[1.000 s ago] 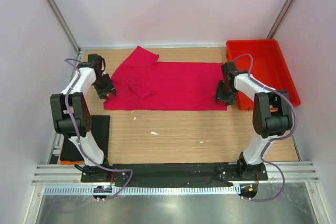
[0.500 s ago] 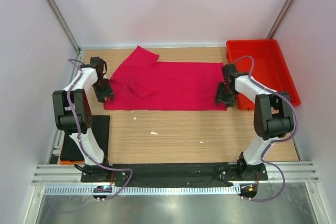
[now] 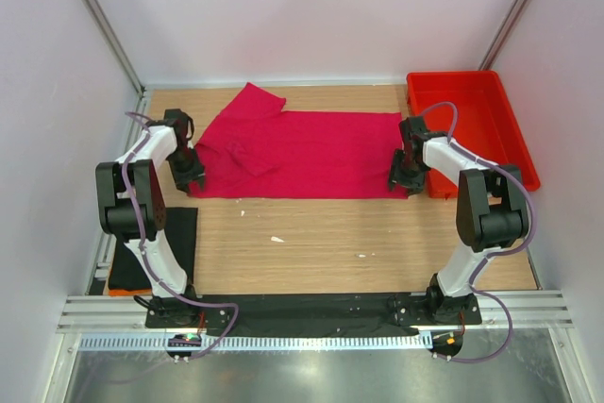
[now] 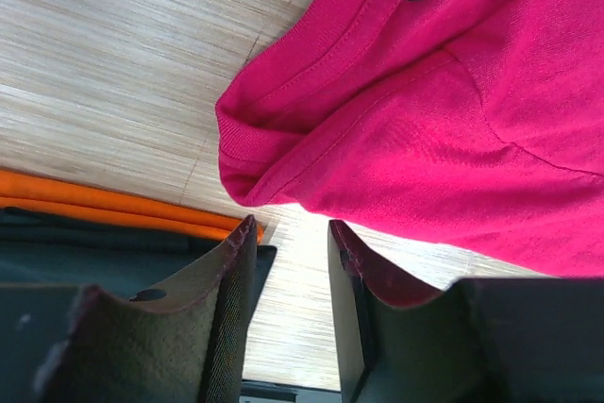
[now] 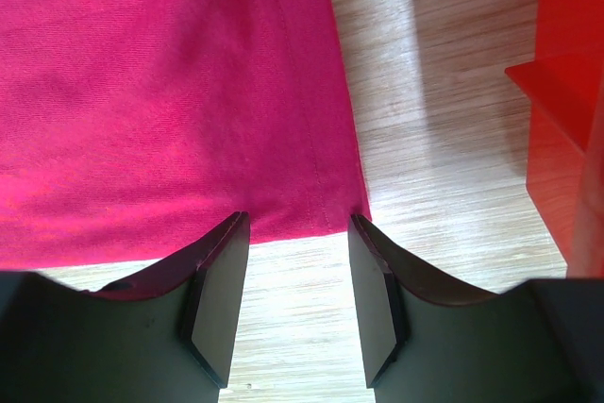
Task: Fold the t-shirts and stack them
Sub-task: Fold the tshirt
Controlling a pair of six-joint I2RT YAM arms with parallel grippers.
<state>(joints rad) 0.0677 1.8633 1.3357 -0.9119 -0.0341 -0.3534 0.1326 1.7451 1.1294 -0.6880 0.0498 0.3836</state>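
The crimson-pink t-shirt lies spread flat at the far middle of the table, one sleeve folded over its chest. My left gripper is low at the shirt's near left corner. In the left wrist view the gripper is open, with bare wood between the fingers and the shirt's rolled shoulder edge just ahead of the tips. My right gripper sits at the near right corner. It is open, its tips at the hem with nothing between them. The black t-shirt lies flat at the table's left edge.
A red plastic tray stands at the far right, its wall close beside my right gripper. An orange strip shows under the black cloth. Small white scraps dot the wood in front of the shirt.
My left gripper has slid a little toward me to the shirt's near left corner and its jaws have narrowed slightly. The right arm has not moved.
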